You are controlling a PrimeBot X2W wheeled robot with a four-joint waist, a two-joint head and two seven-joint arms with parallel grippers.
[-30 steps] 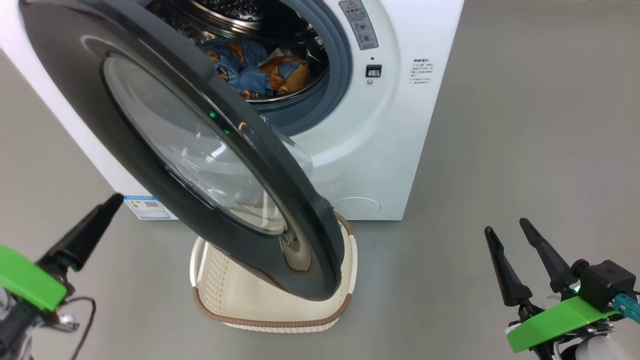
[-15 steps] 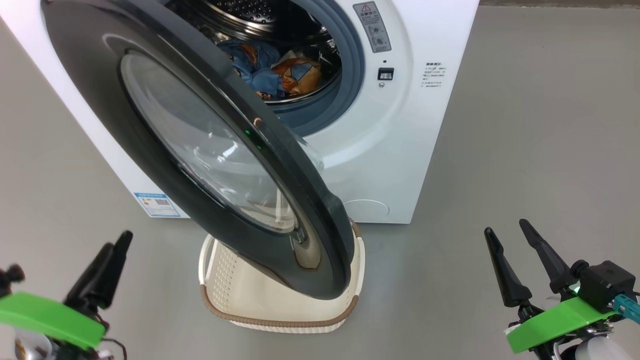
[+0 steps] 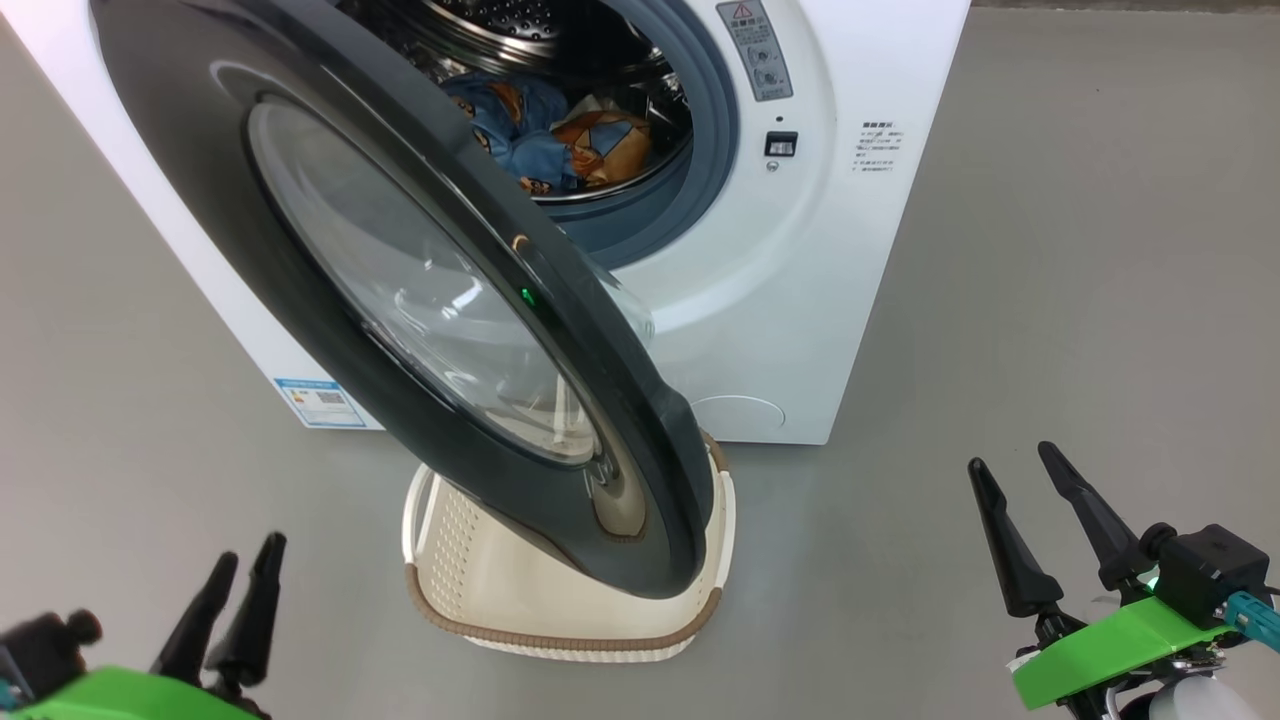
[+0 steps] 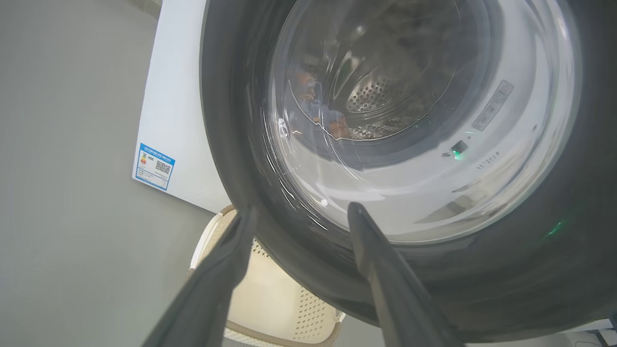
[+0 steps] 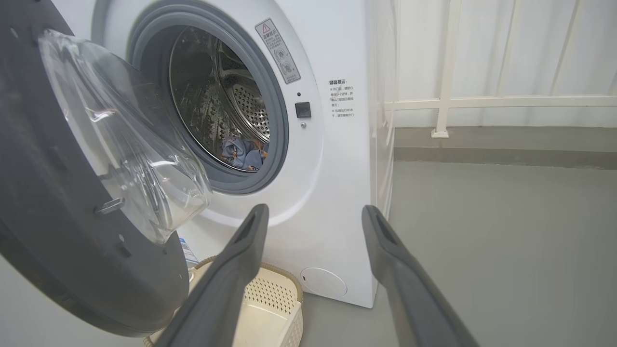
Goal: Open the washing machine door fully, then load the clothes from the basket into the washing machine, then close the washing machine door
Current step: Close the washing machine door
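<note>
The left gripper [image 3: 248, 552], spread empty like the right gripper [image 3: 1012, 458], is facing the glossy black-rimmed round glass door [image 3: 400, 300] ahead. Blue bear-print clothes [image 3: 530, 130] are lying beyond it inside the white washing machine [image 3: 800, 300], so a closing push is probably coming.

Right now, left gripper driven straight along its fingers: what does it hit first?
Likely the washing machine door, its lower black rim, ahead of the open left gripper; gap unclear.
</note>
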